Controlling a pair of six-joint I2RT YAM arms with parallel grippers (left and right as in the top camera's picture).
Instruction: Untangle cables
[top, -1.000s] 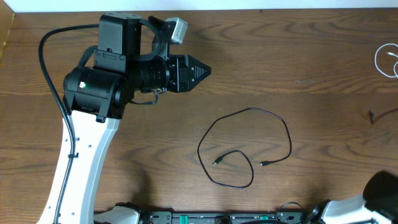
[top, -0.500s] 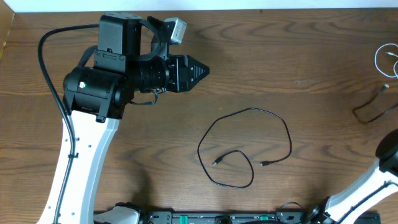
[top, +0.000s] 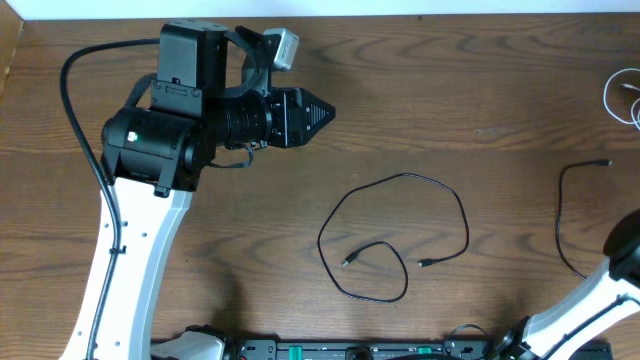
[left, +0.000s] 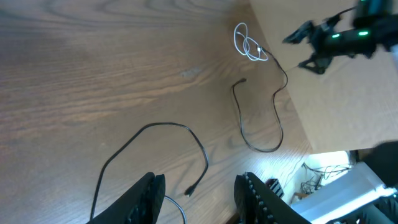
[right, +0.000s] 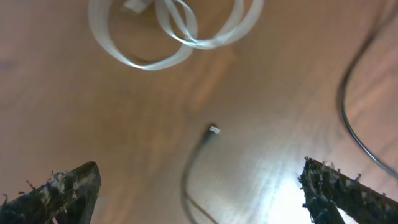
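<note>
Black cable (right: 198, 149) beneath right tool (right: 199, 173)

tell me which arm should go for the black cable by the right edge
Right. Its open right gripper hangs over that black cable, at its plug end, beside the white cable. The left gripper sits far off toward the upper left, past the looped cable.
</note>
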